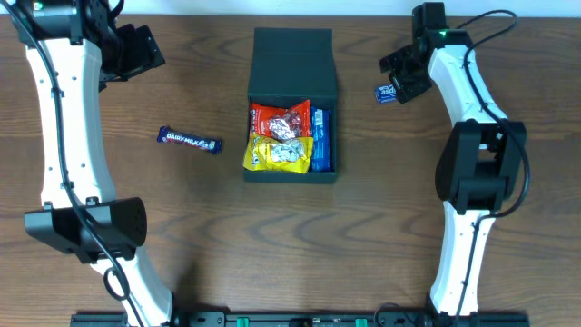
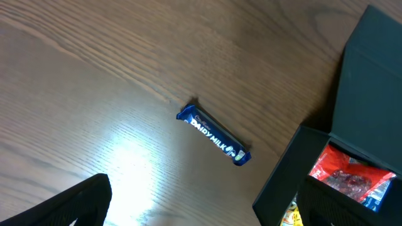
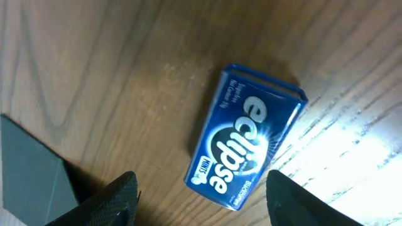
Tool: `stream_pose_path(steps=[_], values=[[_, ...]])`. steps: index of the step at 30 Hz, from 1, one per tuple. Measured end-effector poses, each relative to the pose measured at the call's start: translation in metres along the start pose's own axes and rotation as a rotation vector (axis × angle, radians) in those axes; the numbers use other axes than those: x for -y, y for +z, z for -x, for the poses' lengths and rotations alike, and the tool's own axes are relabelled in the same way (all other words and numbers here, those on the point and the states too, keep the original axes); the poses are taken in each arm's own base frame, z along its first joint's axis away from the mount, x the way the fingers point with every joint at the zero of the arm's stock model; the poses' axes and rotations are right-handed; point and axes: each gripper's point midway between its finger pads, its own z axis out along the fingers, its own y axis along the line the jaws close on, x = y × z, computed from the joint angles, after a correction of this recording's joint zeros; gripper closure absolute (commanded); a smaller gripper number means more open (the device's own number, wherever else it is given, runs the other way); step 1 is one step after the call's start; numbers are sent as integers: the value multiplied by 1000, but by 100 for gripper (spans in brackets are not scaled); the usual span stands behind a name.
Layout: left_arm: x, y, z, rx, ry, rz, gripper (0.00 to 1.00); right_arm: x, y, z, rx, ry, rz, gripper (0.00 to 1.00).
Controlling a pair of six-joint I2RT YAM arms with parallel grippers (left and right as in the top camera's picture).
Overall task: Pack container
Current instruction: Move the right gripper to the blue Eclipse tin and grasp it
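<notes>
Your right gripper [image 1: 406, 80]: arm stretched to 2 o'clock of container [image 1: 292, 54], jaws wide, straddling mint tin [image 3: 246, 143]. Your left gripper [image 1: 136, 53]: 10 o'clock, jaws wide. Container: table centre, lid open.

Container [image 1: 292, 176] mid-desk [image 1: 218, 236], lid flap [image 1: 292, 54] lying open behind it. Inside: rear packet [image 1: 281, 121], front packet [image 1: 277, 153], a third pack [image 1: 322, 141] along the right wall. Dairy Milk bar [image 1: 191, 140] on desk, left of container, well apart. Eclipse tin [image 1: 387, 94] right of container's rear end, under right tool [image 1: 404, 77].
</notes>
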Motion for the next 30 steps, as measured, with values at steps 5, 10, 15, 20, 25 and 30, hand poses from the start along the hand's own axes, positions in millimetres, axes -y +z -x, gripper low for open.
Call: stream_pose_path(steps=[5, 10, 15, 20, 25, 30], values=[[0, 0, 0, 0, 0, 0, 5, 3, 6, -2, -28, 29, -2, 36], [0, 0, 0, 0, 0, 0, 5, 13, 22, -1, -52, 56, -30, 36], [0, 0, 0, 0, 0, 0, 5, 15, 23, 1, -57, 64, -31, 40], [0, 0, 0, 0, 0, 0, 5, 19, 27, -3, -78, 70, -45, 48], [1, 0, 2, 7, 0, -3, 5, 31, 25, -2, -101, 62, -81, 53], [2, 0, 4, 16, 0, -6, 5, 51, 20, 7, -118, 49, -132, 56]])
